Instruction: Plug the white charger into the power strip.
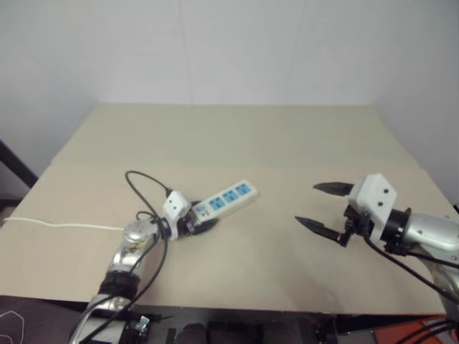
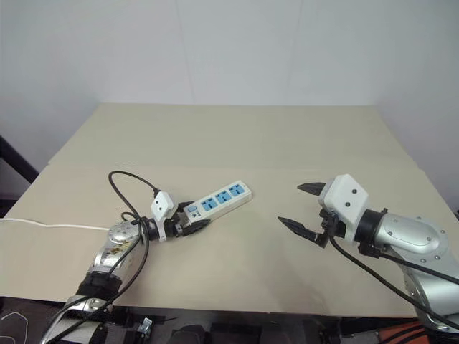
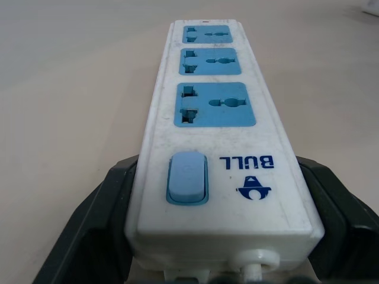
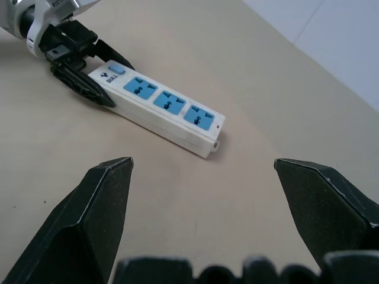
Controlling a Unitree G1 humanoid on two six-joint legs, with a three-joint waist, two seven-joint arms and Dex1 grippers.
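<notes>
Left wrist view looks straight down the length of the power strip [image 3: 216, 148], whose switch end sits between the two black fingers [image 3: 98, 228] of the left hand [image 1: 192, 223]. The fingers flank the strip's sides at that end, close against it or nearly so; whether they already press on it I cannot tell. Holding the strip by its cord end probably serves to shift it on the worktop [image 1: 237, 143], leaving all three sockets free for plugging.

The right hand [image 2: 305, 208] hangs above the worktop well apart from the strip, its fingers spread wide with nothing between them. It looks ready to fetch or receive the charger.

The strip is a long white bar lying flat, angled away from the left hand toward the middle of the worktop. It has three blue socket faces in a row, a pale blue rocker switch [image 3: 187, 177] beside blue lettering, and some grey scuffing along one edge. A thin white cord [image 1: 57, 226] trails off toward the worktop's left edge. All three sockets are vacant, so the plugging step is not yet done.
</notes>
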